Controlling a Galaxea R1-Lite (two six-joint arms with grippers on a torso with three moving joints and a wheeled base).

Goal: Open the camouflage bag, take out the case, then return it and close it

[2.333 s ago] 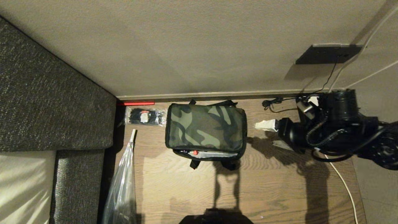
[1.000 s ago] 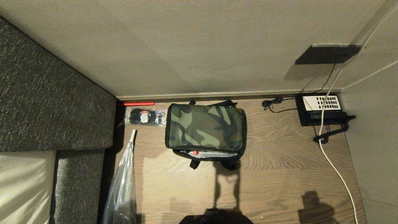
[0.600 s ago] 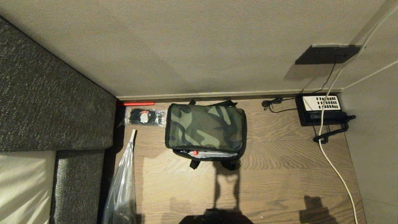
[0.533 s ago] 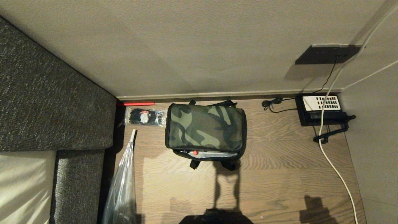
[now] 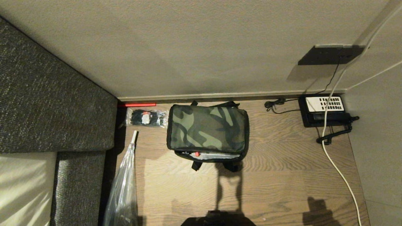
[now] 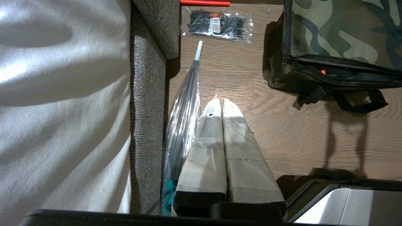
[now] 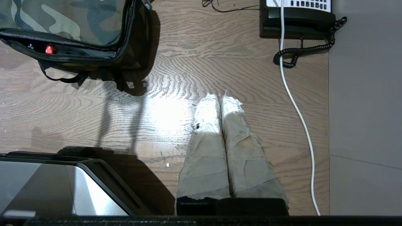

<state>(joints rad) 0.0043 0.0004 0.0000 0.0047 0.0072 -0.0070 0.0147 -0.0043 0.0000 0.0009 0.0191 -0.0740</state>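
Head view: your camouflage bag (image 5: 208,131) sits lid-down on the floor (image 5: 282,169), front seam gaping.
Both hands, left hand (image 6: 221,103) and right hand (image 7: 220,98), hang pressed closed and empty, well clear.

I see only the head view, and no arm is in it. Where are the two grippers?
Observer: The right gripper hangs shut over bare floor, between the camouflage bag and the white cable.
Operator: And the left one?
Observer: The left gripper is shut too, beside the clear umbrella along the sofa.
Operator: Is the bag fully zipped?
Observer: No, its front edge gapes; a red spot shows inside.
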